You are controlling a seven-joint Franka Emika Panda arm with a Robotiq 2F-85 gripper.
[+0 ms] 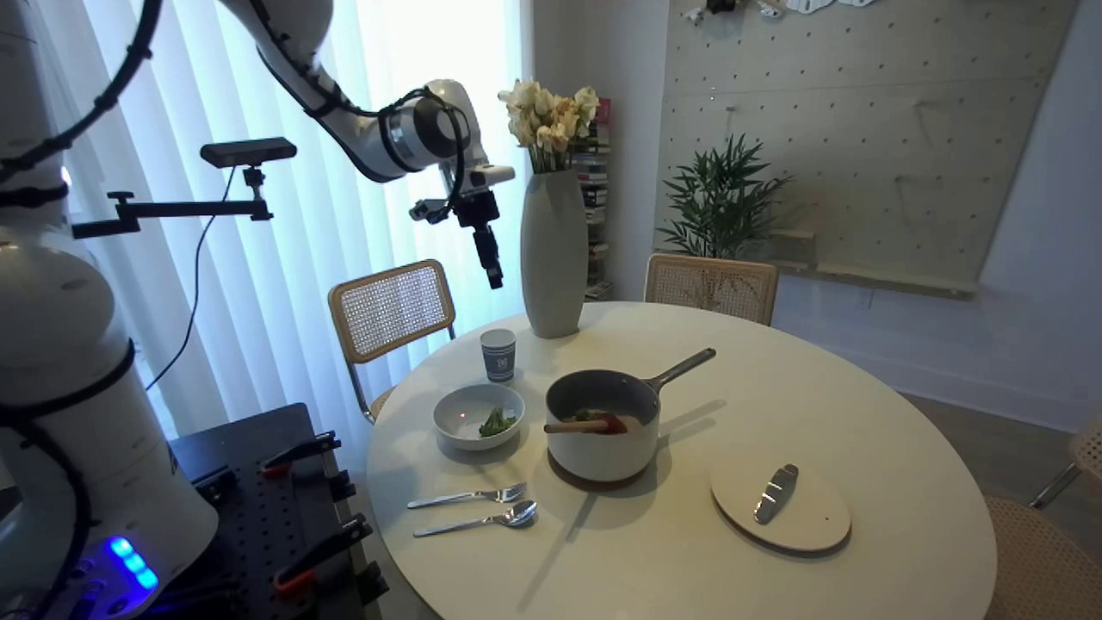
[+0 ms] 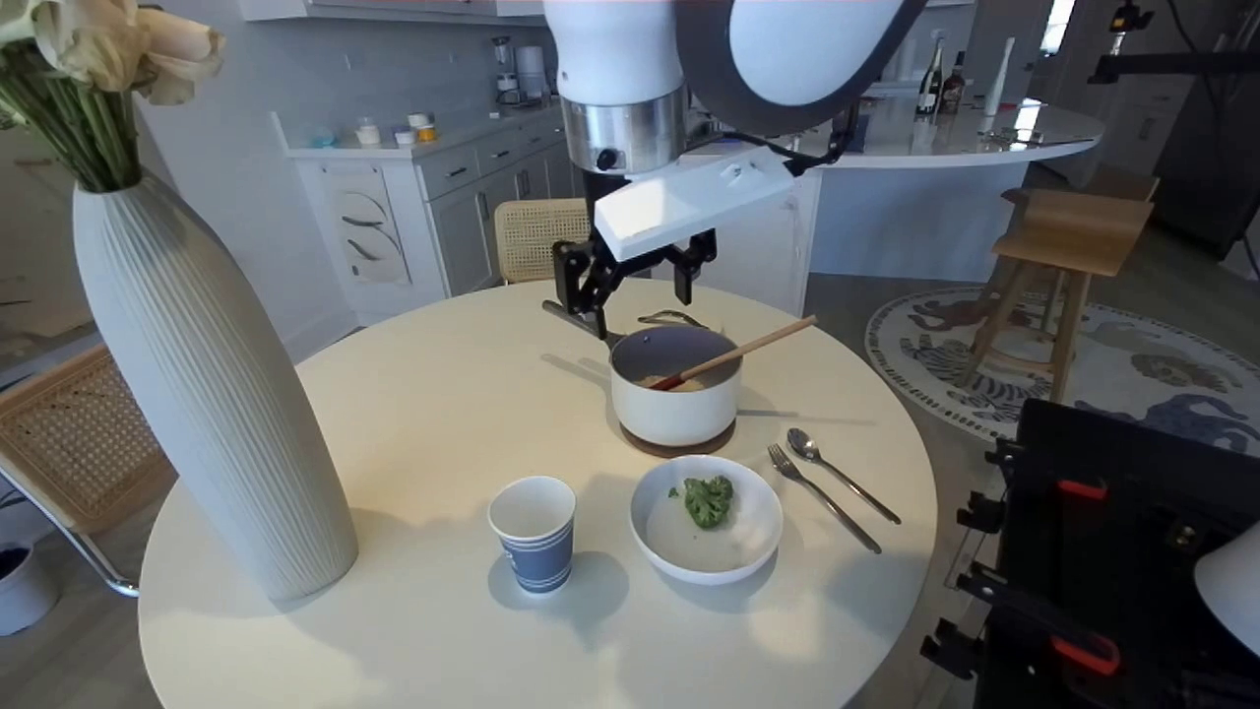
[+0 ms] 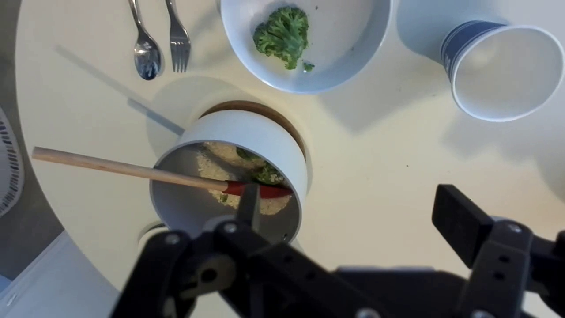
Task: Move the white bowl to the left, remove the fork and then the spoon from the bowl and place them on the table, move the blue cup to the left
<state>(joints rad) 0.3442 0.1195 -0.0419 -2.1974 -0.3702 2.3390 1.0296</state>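
The white bowl [image 1: 456, 424] stands upright on the white round table [image 1: 637, 551], with a green floret in it. It also shows in the wrist view [image 3: 340, 39]. The fork [image 2: 825, 499] and the spoon [image 2: 845, 480] lie side by side on the table beside the bowl, the fork nearer to it. Both show at the top left of the wrist view. The blue cup [image 2: 539, 553] stands upright beside the bowl, apart from it, and at the right of the wrist view [image 3: 507, 75]. My gripper [image 3: 353, 212] is open, holds nothing, and hangs well above the table [image 1: 494, 280].
A saucepan [image 1: 603, 452] with a long handle stands on a brown trivet near the bowl; a wooden-handled red spatula [image 2: 738, 350] sticks out over its rim. A tall flower vase [image 1: 554, 258] stands past the cup. A flat round plate [image 1: 809, 525] with a metal object lies beyond the saucepan.
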